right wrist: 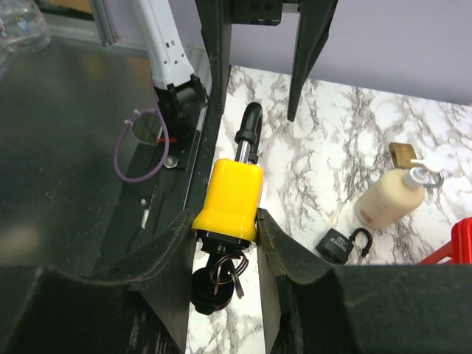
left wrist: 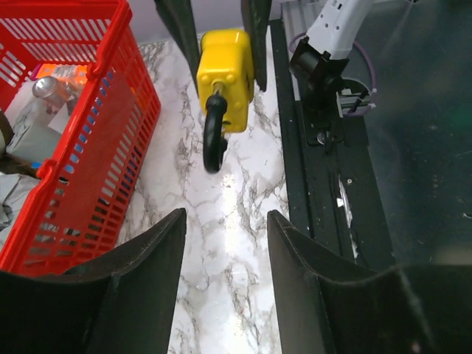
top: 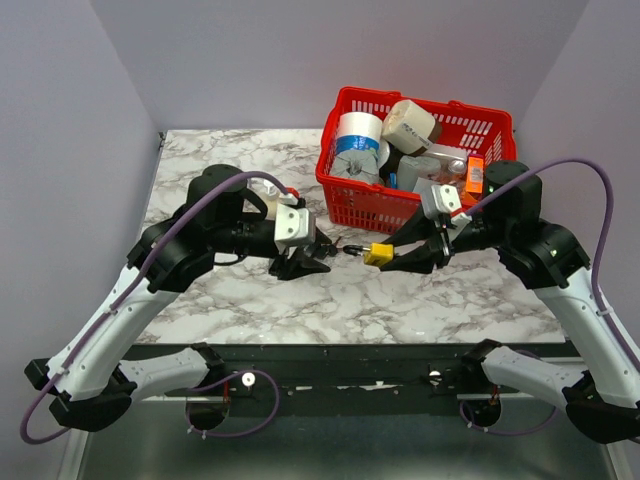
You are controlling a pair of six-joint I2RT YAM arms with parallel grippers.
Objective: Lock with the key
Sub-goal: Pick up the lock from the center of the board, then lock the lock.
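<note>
Currently the yellow padlock (right wrist: 227, 195) is clamped by its body in the right gripper (right wrist: 225, 221), over the marble table (top: 250, 300) just in front of the red basket (top: 370, 205). Its black shackle (right wrist: 249, 125) is pointed at the left gripper (left wrist: 225, 221), which is held about half open with nothing in it. Bare marble is seen beneath, toward the near edge.

The left arm (top: 105, 325) and right arm (top: 592, 330) are showing white shells on their long links and bulky black housings at the joints, each ending in a pale grey wrist block (top: 290, 227). A purple cable (top: 562, 162) is looping along each arm. The fingers (left wrist: 140, 295) are showing matte black and wedge-shaped, with a faintly grainy surface.
</note>
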